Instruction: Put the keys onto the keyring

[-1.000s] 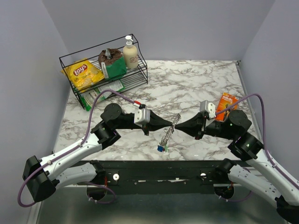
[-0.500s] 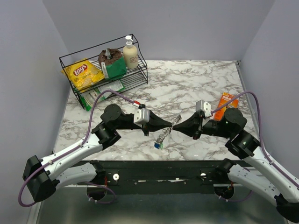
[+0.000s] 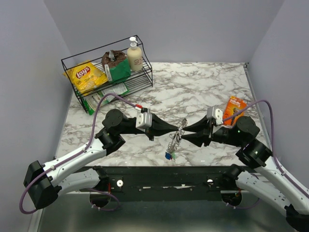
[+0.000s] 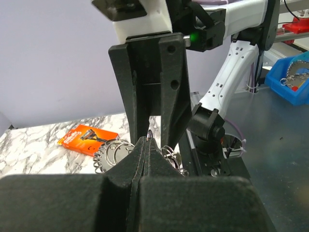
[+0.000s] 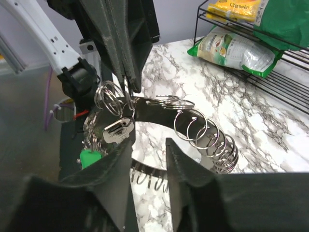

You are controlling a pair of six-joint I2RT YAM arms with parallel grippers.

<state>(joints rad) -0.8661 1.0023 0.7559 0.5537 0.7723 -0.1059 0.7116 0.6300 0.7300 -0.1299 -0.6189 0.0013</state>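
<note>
The keyring (image 3: 176, 136), a silvery coil of many small loops, hangs in the air above the table's front middle. My left gripper (image 3: 177, 129) is shut on one of its top loops (image 4: 150, 134). Small keys (image 3: 168, 154) dangle from its lower end; in the right wrist view a silver key (image 5: 117, 130) and a green head (image 5: 90, 157) show. My right gripper (image 3: 187, 133) faces the left one, tips almost touching it, open, with loops of the keyring still between its fingers (image 5: 186, 162). The coil (image 5: 208, 137) sags just below them.
A black wire rack (image 3: 107, 77) at the back left holds a yellow chip bag (image 3: 86, 75), a green bag and a soap bottle (image 3: 134, 54). An orange razor pack (image 3: 235, 108) lies on the marble at the right, behind my right arm.
My right gripper has opened and let go of the keyring. The keyring now hangs from the left gripper alone and has swung slightly.
</note>
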